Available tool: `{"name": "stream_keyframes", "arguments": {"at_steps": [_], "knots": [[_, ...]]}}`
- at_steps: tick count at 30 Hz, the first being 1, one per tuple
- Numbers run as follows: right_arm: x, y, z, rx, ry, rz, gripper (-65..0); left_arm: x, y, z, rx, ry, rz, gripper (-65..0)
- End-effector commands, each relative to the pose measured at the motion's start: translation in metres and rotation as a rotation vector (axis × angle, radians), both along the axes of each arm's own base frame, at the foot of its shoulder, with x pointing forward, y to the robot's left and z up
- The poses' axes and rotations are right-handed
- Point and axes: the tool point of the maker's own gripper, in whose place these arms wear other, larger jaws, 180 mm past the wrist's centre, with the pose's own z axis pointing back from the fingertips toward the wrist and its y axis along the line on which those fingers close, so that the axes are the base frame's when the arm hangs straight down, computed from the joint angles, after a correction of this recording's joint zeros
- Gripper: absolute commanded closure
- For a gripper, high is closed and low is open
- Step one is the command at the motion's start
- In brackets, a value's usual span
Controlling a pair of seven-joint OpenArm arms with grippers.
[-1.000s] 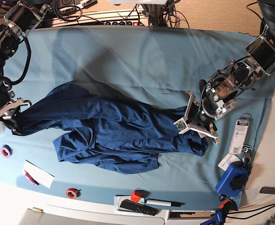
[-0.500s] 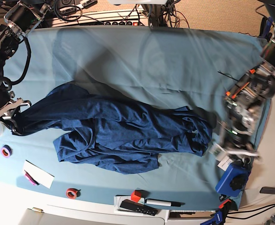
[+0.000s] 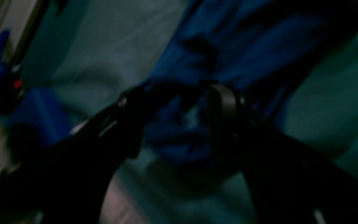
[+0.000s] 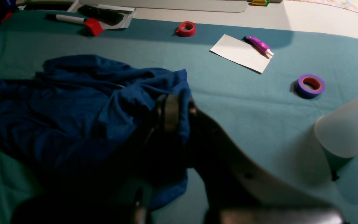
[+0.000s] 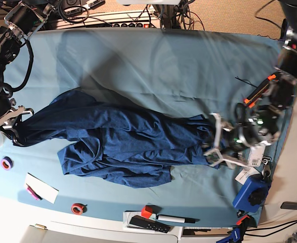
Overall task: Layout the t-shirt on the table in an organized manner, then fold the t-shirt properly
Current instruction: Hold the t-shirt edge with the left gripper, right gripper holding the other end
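Since half a second earlier the left hand [image 5: 215, 139] has swung from the counter's right edge back in to the right end of the t-shirt [image 5: 123, 147]; a second ago it stood slightly lower on that same end. The garment itself lies as before. The right hand [image 5: 14, 129] has not shifted.

Left hand: fingers spread apart over the bunched right end of the t-shirt, grasping nothing that can be confirmed; the wrist view is dark and blurred.

Right hand: clenched on the t-shirt's left end at the left edge of the base frame, fabric wrapped over a finger [image 4: 168, 113] in the wrist view.

The t-shirt lies crumpled in a long band across the middle of the counter [image 5: 153, 66], running left to right.

Surroundings, base view: purple tape roll [image 5: 6, 163] and white card [image 5: 42, 188] at lower left, a purple tube [image 5: 32, 192] touching the card's edge. Red tape roll [image 5: 77, 208], red cube [image 5: 146, 211], black remote [image 5: 149, 224] and marker [image 5: 176, 219] along the lower edge. Blue tool [image 5: 251, 194] and packaged item [image 5: 260, 147] at lower right, just beside the left hand. None rests on the garment.
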Motion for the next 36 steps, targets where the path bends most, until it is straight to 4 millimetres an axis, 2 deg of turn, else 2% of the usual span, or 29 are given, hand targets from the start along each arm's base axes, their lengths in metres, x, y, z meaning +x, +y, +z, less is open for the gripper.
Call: {"name": "stream_keyframes", "arguments": {"at_steps": [1, 6, 12, 17, 20, 26, 33, 36], "knots": [[0.004, -0.003, 0.020, -0.022, -0.061, 0.006, 0.0, 0.010, 0.001, 0.011, 0.003, -0.044, 0.001, -32.2], [0.004, -0.003, 0.020, -0.023, -0.061, 0.006, 0.0, 0.012, 0.006, -0.023, 0.035, 0.014, 0.029, -32.1], [0.004, -0.003, 0.020, -0.023, -0.063, 0.006, 0.0, 0.009, 0.026, -0.052, 0.044, 0.100, 0.073, -32.0], [0.004, -0.003, 0.020, -0.023, -0.062, 0.006, 0.0, 0.006, 0.022, -0.054, -0.011, 0.134, 0.080, -32.0], [0.004, -0.003, 0.020, -0.024, -0.060, 0.006, 0.0, -0.007, 0.019, -0.059, 0.013, 0.179, 0.005, -32.0], [0.004, -0.003, 0.020, -0.023, -0.063, 0.006, 0.0, -0.021, 0.013, -0.064, -0.028, 0.230, -0.037, -31.9], [0.004, -0.003, 0.020, -0.024, -0.062, 0.006, 0.0, -0.019, 0.011, -0.060, -0.045, 0.220, -0.045, -31.9], [0.004, -0.003, 0.020, -0.023, -0.062, 0.006, 0.0, -0.019, 0.011, -0.059, -0.044, 0.220, -0.044, -26.9]]}}
